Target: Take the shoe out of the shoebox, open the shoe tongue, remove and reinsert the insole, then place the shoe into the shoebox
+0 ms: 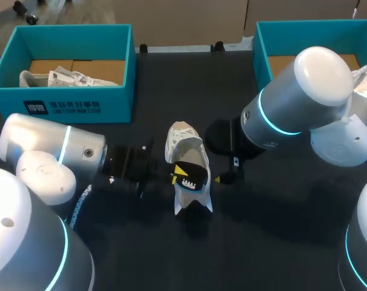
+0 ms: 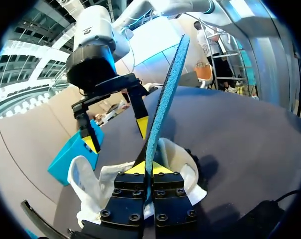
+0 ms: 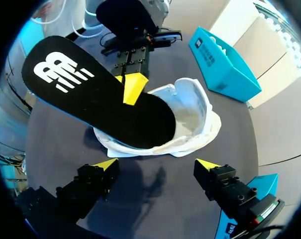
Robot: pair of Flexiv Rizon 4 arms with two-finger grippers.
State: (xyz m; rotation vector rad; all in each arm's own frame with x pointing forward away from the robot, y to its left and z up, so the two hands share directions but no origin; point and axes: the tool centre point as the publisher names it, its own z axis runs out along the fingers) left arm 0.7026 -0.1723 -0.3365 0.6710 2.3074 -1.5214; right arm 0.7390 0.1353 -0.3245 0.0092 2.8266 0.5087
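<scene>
A white shoe (image 1: pixel 182 145) lies on the dark table between my two arms, also visible under the insole in the right wrist view as the shoe (image 3: pixel 190 117). My left gripper (image 1: pixel 182 174) is shut on the black insole (image 1: pixel 196 177), which stands tilted with one end in the shoe's opening. From the left wrist the insole (image 2: pixel 165 94) shows edge-on as a blue strip rising from my left gripper (image 2: pixel 149 168). In the right wrist view the insole (image 3: pixel 90 92) shows its white logo. My right gripper (image 3: pixel 157 164) hangs open just beside the shoe, holding nothing.
A teal shoebox (image 1: pixel 74 100) at the back left holds another white shoe (image 1: pixel 59 77). A second teal shoebox (image 1: pixel 274 36) stands at the back right, partly hidden by my right arm. Bare dark table lies in front of the shoe.
</scene>
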